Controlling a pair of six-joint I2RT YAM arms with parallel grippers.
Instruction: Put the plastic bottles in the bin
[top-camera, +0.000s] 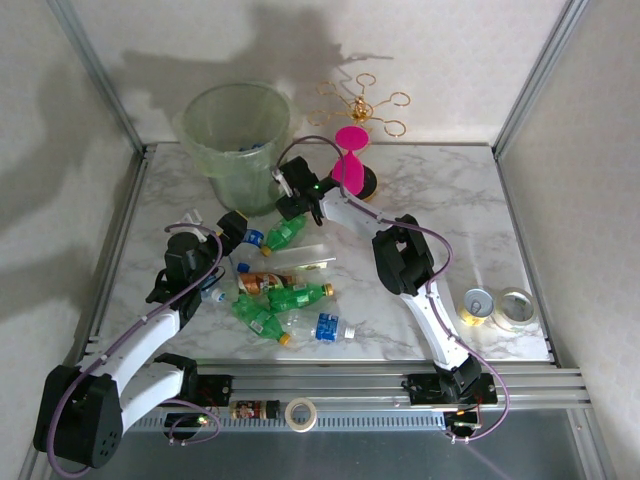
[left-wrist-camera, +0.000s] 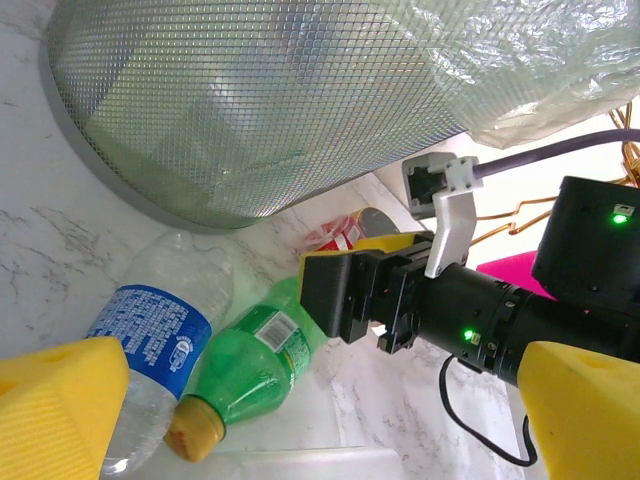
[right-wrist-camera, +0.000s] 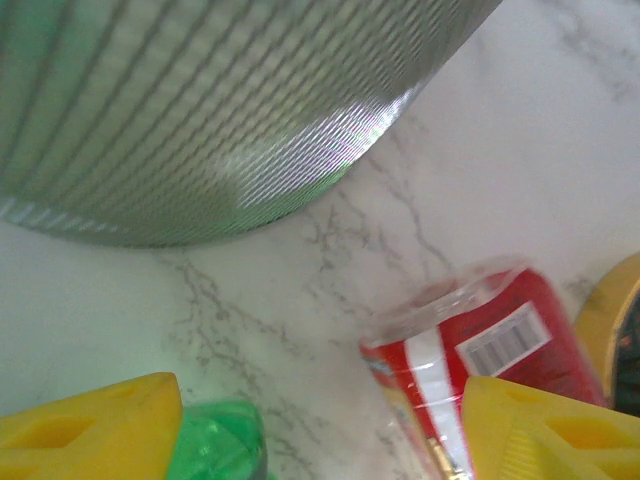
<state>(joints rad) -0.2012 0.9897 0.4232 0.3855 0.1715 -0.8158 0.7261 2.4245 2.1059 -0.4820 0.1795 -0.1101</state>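
Left hand (left-wrist-camera: 320, 410) wide open over a green bottle (left-wrist-camera: 250, 360) + clear blue-label bottle (left-wrist-camera: 150, 340), both lying on the worktop (top-camera: 450, 200) right by the bin (top-camera: 235, 165). Right hand (right-wrist-camera: 320, 420) open too, jaws apart, w/ a red packet in clear wrapping just beside one finger (right-wrist-camera: 540, 430). More bottles (top-camera: 297, 297) scattered nearby.

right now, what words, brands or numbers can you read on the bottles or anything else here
Nothing can be read outright.
Blue label on the clear plastic bottle: white print, too blurred to read.
Label on the green plastic bottle with the yellow cap: too small to read.
Red packet in clear wrapping: a barcode, digits blurred.
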